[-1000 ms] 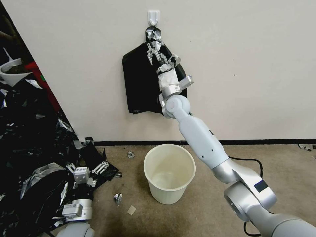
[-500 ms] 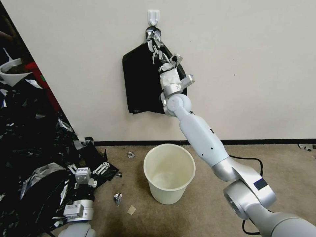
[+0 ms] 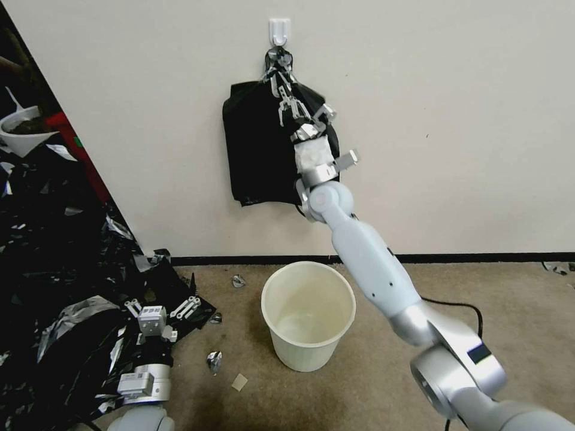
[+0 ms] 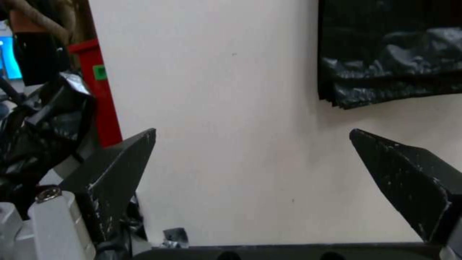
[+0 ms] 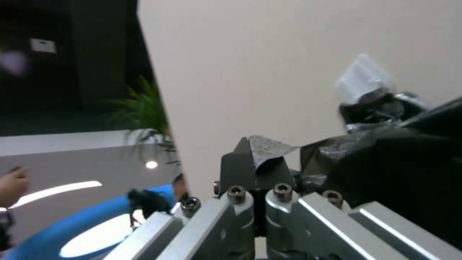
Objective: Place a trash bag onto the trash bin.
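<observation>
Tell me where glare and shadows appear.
Head view: silvery glare on the sheeting beside the left gripper. Left wrist view: grey sheen on the bag stack, faint shadow beneath. Right wrist view: right gripper pinches the dully shining trash bag.

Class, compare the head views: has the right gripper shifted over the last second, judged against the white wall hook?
Yes. The right gripper has shifted at much the same height below the white wall hook, staying on the taped top of the hanging stack of black bags.

No lettering, brand mark or number can be read on the wall [image 3: 455, 120], the bin [image 3: 308, 317], the hanging black bags [image 3: 254, 149] or either robot arm; a green patch on the red post [image 4: 99, 72] shows no legible characters
</observation>
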Available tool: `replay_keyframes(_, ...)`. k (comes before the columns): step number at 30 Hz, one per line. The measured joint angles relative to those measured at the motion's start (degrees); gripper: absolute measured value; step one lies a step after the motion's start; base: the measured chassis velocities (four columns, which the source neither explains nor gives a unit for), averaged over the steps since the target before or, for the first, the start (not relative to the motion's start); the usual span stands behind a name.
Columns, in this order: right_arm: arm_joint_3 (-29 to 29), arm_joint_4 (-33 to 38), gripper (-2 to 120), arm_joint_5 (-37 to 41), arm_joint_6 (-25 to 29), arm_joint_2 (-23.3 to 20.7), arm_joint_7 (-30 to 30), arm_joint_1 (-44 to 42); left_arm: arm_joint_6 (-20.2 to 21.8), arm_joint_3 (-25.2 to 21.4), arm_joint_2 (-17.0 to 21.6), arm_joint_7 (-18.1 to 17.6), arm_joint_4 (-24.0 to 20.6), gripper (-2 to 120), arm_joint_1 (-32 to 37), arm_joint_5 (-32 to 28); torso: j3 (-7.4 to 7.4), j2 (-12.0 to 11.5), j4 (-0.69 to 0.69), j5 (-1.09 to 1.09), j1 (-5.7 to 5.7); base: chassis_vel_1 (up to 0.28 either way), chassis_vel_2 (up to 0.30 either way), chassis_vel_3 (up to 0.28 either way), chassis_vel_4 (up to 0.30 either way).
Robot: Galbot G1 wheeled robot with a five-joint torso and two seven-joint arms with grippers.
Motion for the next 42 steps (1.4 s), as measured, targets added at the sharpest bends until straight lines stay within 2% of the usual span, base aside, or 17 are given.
replay_keyframes(6, 1.4, 5.74, 0, -0.48, -0.4, -0.79, -3.31, -8.27, -0.01, 0.06, 0.18, 0.0, 0.27, 100, -0.41, -0.14, 0.0, 0.0, -0.01, 0.0, 0.0, 0.0, 0.0, 0.0, 0.0)
replay_keyframes(9, 3.24, 9.87, 0, -2.15, -0.54, -1.19, -4.86, -15.04, -0.02, 0.21, 0.26, 0.0, 0.48, 100, -0.65, -0.29, 0.0, 0.0, -0.01, 0.01, 0.0, 0.0, 0.0, 0.0, 0.0)
replay_keyframes(17, 5.23, 17.82, 0, -6.19, -0.65, -2.57, -9.85, -26.64, -0.04, 0.53, 0.25, 0.01, 0.75, 100, -1.14, -0.48, -0.01, 0.0, -0.01, 0.01, 0.0, 0.0, 0.0, 0.0, 0.0)
replay_keyframes(20, 5.45, 18.75, 0, -7.06, -0.65, -2.85, -10.92, -28.16, -0.04, 0.57, 0.26, 0.0, 0.76, 100, -1.27, -0.5, 0.0, 0.0, 0.0, 0.01, 0.0, 0.0, 0.0, 0.0, 0.0)
replay_keyframes(23, 6.03, 20.24, 0, -11.9, -0.76, -4.26, -15.68, -32.35, -0.14, 1.1, 1.38, 0.0, 0.48, 100, -2.82, -2.78, 0.0, 0.0, -0.01, 0.0, 0.0, 0.0, 0.0, 0.0, 0.0)
replay_keyframes(27, 6.31, 19.53, 0, -12.68, -0.71, -4.42, -15.86, -31.97, -0.55, 1.59, 2.28, 0.02, 0.03, 100, -3.58, -5.27, 0.0, 0.0, 0.0, 0.0, 0.0, 0.0, 0.0, 0.0, 0.0)
replay_keyframes(30, 7.35, 17.1, 0, -13.53, -0.52, -4.51, -15.32, -28.13, -1.64, 3.41, 6.29, 0.34, -2.24, 100, -6.38, -12.44, 0.0, 0.0, 0.0, -0.01, 0.0, 0.0, 0.0, 0.0, 0.0)
replay_keyframes(31, 7.35, 17.1, 0, -13.53, -0.52, -4.51, -15.32, -28.13, -1.64, 3.41, 6.29, 0.34, -2.24, 100, -6.38, -12.44, 0.0, 0.0, 0.0, -0.01, 0.0, 0.0, 0.0, 0.0, 0.0)
replay_keyframes(35, 7.6, 13.47, 0, -14.79, 0.01, -4.46, -13.39, -22.65, -1.33, 5.32, 16.07, 1.12, -5.25, 100, -13.09, -20.99, 0.01, 0.0, 0.01, -0.01, 0.0, 0.0, 0.0, 0.0, 0.0)
replay_keyframes(36, 7.6, 13.47, 0, -14.79, 0.01, -4.46, -13.39, -22.65, -1.33, 5.32, 16.07, 1.12, -5.25, 100, -13.09, -20.99, 0.01, 0.0, 0.01, -0.01, 0.0, 0.0, 0.0, 0.0, 0.0)
replay_keyframes(37, 7.6, 11.82, 0, -15.58, 0.37, -4.25, -13.03, -20.97, -0.29, 6.01, 20.13, 1.2, -5.97, 100, -16.41, -24.72, 0.01, 0.0, 0.0, -0.01, 0.0, 0.0, 0.0, 0.0, 0.0)
replay_keyframes(38, 7.57, 11.51, 0, -15.75, 0.41, -4.2, -12.99, -20.7, 0.06, 6.21, 21.26, 1.21, -6.13, 100, -17.35, -25.84, 0.01, 0.0, -0.01, -0.01, 0.01, 0.0, 0.0, 0.0, 0.0)
replay_keyframes(39, 7.15, 10.15, 0, -16.55, 0.69, -3.96, -12.87, -19.61, 2.03, 7.08, 25.32, 1.29, -6.34, 100, -20.83, -30.21, 0.01, 0.0, -0.01, 0.0, 0.01, 0.0, 0.0, 0.0, 0.0)
replay_keyframes(41, 6.89, 9.71, 0, -16.88, 0.78, -3.79, -12.81, -19.32, 2.96, 7.44, 26.82, 1.33, -6.34, 100, -22.26, -32.08, 0.01, 0.0, -0.01, -0.01, 0.01, 0.0, 0.0, 0.0, 0.0)
replay_keyframes(42, 6.53, 9.06, 0, -17.45, 0.94, -3.52, -12.7, -19.04, 4.42, 8.01, 28.75, 1.37, -6.35, 100, -24.36, -34.58, 0.01, 0.0, -0.01, 0.0, 0.01, 0.0, 0.0, 0.0, 0.0)
